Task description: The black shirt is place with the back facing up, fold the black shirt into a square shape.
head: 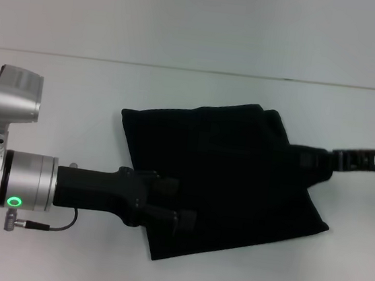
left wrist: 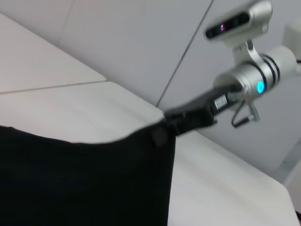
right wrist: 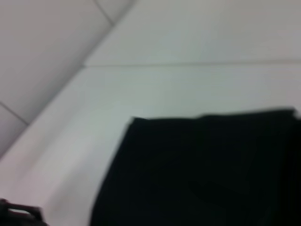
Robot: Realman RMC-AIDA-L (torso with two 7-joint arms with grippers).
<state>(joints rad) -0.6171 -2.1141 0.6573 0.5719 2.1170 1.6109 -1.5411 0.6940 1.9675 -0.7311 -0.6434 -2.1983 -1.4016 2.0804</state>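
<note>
Table [head: 77, 101]: white, carrying the black shirt [head: 230, 179], which is lying right of centre as a skewed, already folded dark block, edges not squared.

Risk, judged: both arms are working opposite sides of the cloth at once, so any uneven pull is likely to be dragging the stack askew or peeling a layer open. The thick layers are also liable to be slipping out of a shallow grip, leaving a rhombus rather than a square.

Left arm: reaching in low and level from the left side. Left claw [head: 179, 204] is sitting at the shirt's left edge, two fingers parted, upper and lower, tips on or over the fabric; whether cloth is lying between them, cannot tell.

Right arm: coming in from the right side, slim and near horizontal. Right claw [head: 310, 160] is meeting the shirt's right edge; black on black, but closed, pinching the cloth.
</note>
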